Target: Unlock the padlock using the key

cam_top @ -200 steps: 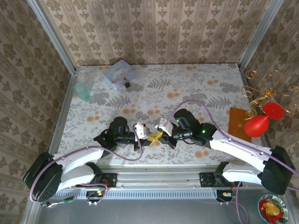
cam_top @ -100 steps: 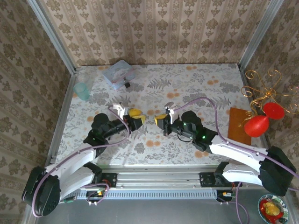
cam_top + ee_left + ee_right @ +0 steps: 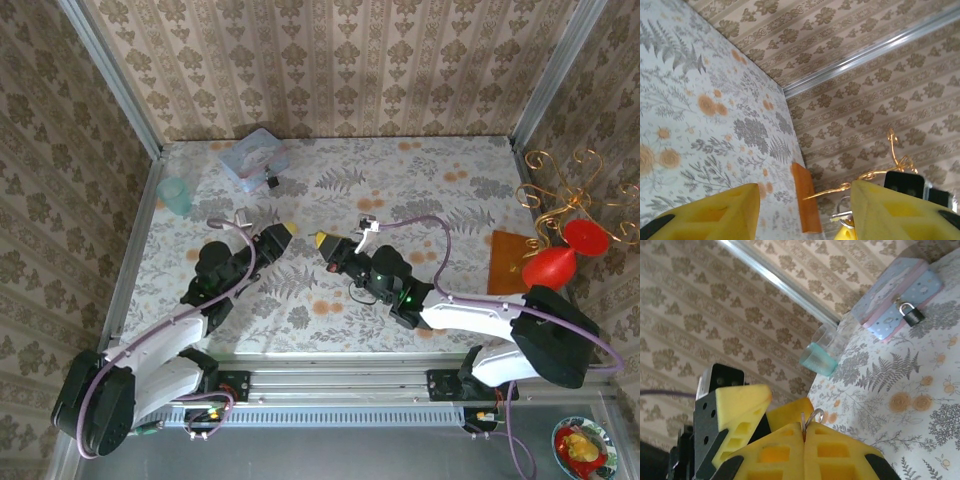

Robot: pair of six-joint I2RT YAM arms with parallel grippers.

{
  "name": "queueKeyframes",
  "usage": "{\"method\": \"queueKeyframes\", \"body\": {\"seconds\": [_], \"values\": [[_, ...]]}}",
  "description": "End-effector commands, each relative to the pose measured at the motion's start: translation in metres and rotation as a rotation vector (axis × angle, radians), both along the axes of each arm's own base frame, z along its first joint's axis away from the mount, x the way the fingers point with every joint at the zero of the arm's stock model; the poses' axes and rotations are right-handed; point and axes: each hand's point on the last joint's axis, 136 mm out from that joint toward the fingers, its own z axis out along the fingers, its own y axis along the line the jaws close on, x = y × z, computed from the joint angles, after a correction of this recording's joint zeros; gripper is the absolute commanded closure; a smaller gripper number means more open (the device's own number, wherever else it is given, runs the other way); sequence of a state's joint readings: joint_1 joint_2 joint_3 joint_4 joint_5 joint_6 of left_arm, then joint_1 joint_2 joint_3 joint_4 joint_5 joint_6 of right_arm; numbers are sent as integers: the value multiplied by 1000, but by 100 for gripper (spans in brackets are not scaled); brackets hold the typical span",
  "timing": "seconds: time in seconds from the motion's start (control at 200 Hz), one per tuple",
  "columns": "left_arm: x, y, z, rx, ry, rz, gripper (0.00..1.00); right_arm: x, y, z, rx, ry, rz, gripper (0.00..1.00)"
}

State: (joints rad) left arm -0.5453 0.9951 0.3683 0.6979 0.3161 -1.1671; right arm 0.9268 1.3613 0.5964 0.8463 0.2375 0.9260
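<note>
Gripping: the right tool (image 3: pixel 804 436) has its yellow pads (image 3: pixel 837 452) pressed together on the key (image 3: pixel 812 416); just a wire ring and a sliver of metal poke out past the tips.
Left tool (image 3: pixel 805 192): jaws parted with a wide gap and nothing between them; its tips face the right tool's tips, near but apart.
Padlock (image 3: pixel 912 315): well ahead of the right tool and off to its right; black body, thin silvery shackle, touching the front edge of the box.
Box (image 3: pixel 887 292): pale blue and opaque, lying on the table, well apart from both tools.
Cup (image 3: pixel 821 357): teal-tinted and see-through, ahead of the right tool, just beside the box on its left.
Table (image 3: pixel 900 390): floral cover, under both tools.
</note>
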Motion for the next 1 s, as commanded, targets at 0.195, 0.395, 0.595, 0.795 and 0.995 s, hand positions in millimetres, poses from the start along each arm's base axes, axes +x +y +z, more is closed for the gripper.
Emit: {"method": "queueKeyframes", "body": {"seconds": [0.195,0.395,0.595,0.795,0.995], "values": [[3,5,13,-170,137,74,48,6,16,8,251,92,-119,100],[1,0,24,-216,126,54,53,5,31,15,248,78,-91,100],[2,0,17,-220,152,58,52,7,26,19,265,75,-118,100],[0,-6,31,-252,136,22,59,9,32,16,281,90,-110,100],[0,-7,33,-257,133,13,68,13,33,22,320,86,-93,100]]}}
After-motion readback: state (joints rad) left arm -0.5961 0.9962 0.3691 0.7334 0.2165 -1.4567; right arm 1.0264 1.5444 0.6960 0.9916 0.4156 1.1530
